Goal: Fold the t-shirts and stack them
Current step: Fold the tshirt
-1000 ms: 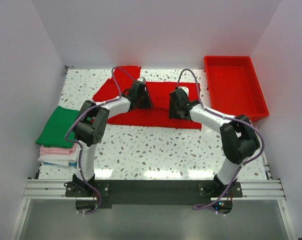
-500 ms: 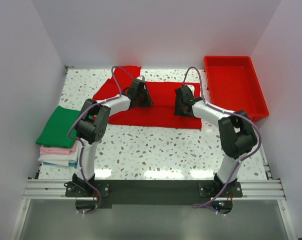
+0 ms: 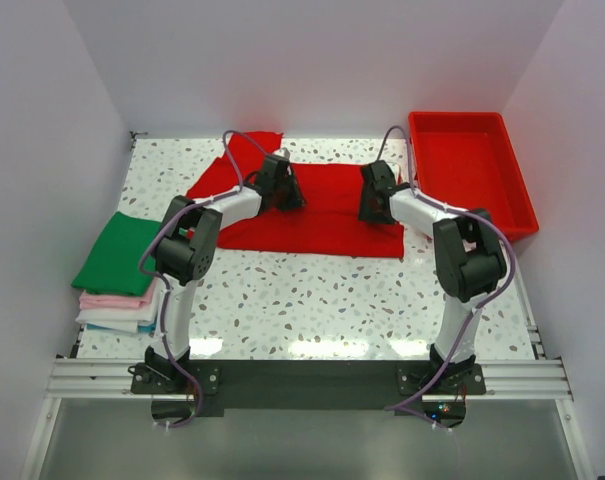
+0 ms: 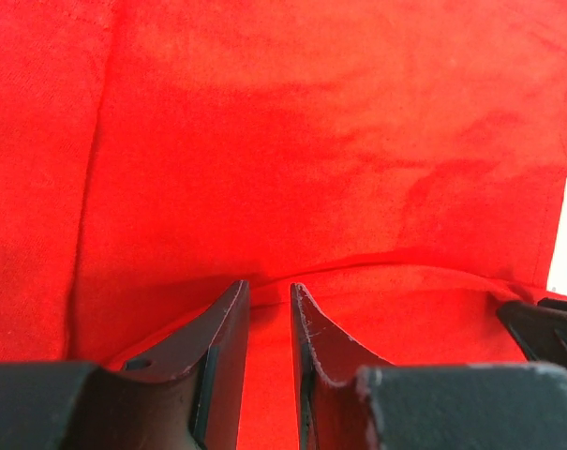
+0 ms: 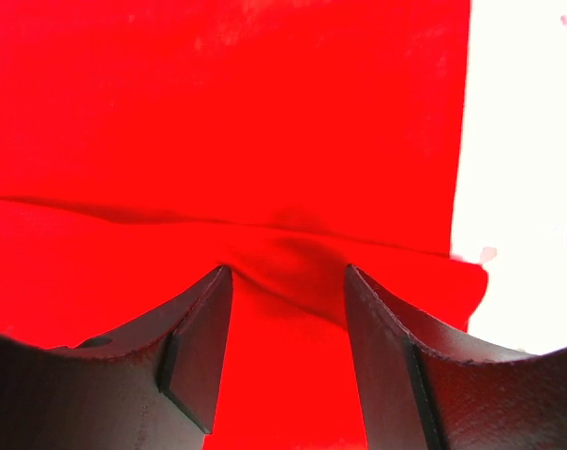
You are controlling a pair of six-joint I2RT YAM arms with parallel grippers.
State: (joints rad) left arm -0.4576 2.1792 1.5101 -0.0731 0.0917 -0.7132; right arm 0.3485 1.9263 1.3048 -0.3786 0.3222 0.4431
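Note:
A bright red t-shirt [image 3: 322, 222] lies spread across the back middle of the table. My left gripper [image 3: 285, 192] is down on its left half. In the left wrist view its jaws [image 4: 269, 284] stand close together on a raised ridge of the red cloth [image 4: 311, 141]. My right gripper [image 3: 375, 200] is down on the shirt's right part. There its jaws [image 5: 285, 270] stand wider, with a fold of red cloth [image 5: 217, 112] lying loose between the tips. The ridge runs straight from one gripper to the other. At the left edge a folded green t-shirt [image 3: 115, 252] tops a stack of pink [image 3: 117, 298], white [image 3: 110, 316] and teal.
A rigid red plastic tray [image 3: 472, 170] stands at the back right, just beside the right arm's wrist. White walls close in the table at the left, back and right. Speckled tabletop [image 3: 312, 300] shows between the shirt and the arm bases.
Both grippers have slid toward the back of the table over the red shirt, the right one also to the right, toward the tray. The shirt's near edge has stayed put.

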